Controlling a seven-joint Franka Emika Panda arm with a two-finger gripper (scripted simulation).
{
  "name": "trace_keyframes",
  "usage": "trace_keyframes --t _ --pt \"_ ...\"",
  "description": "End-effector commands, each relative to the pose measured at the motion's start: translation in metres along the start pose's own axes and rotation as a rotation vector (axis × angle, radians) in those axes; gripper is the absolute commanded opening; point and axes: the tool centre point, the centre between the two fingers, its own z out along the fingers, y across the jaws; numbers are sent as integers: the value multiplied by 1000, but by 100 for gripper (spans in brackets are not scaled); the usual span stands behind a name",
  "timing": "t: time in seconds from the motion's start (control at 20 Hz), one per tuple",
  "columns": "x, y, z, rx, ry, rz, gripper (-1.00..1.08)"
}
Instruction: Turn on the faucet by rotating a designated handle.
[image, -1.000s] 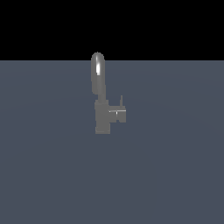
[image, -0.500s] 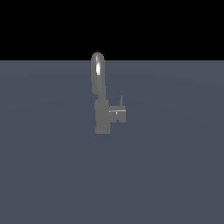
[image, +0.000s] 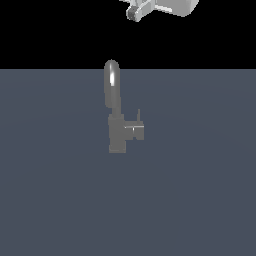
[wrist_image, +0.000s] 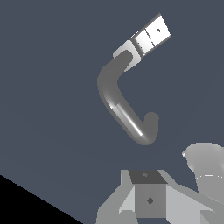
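The faucet (image: 118, 125) stands upright on the flat grey floor (image: 200, 200), a little toward the exterior view's left of centre, its blocky body below and its shiny arched spout (image: 111, 82) rising above it. You see the handle (image: 136, 131) jutting sideways from the body toward the exterior view's right, with a thin pin standing up from it. At the upper edge of that view only a small piece of the white arm shows, with the gripper (image: 134, 12) well above the faucet and touching nothing; you cannot tell from here how far the jaws are parted.

In the wrist view you look down on the faucet (wrist_image: 127, 100): the curved spout sweeps across the middle and the handle (wrist_image: 151, 36) shows as a pale block at the far end. Grey parts of the gripper (wrist_image: 148, 199) fill the near edge, well apart from the faucet. The fingertips show at that edge, but the jaw opening remains unclear, and nothing is seen held.
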Motion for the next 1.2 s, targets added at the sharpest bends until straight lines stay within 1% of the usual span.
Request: trace_keyframes --t 0.0,0.55,0.8,1.15 --pt "18 0 3 41 -42 41 -100" --pt "97 7 25 236 -242 238 -100" --pt "135 15 44 338 -346 341 -100" --pt "185 29 80 487 -499 494 -100"
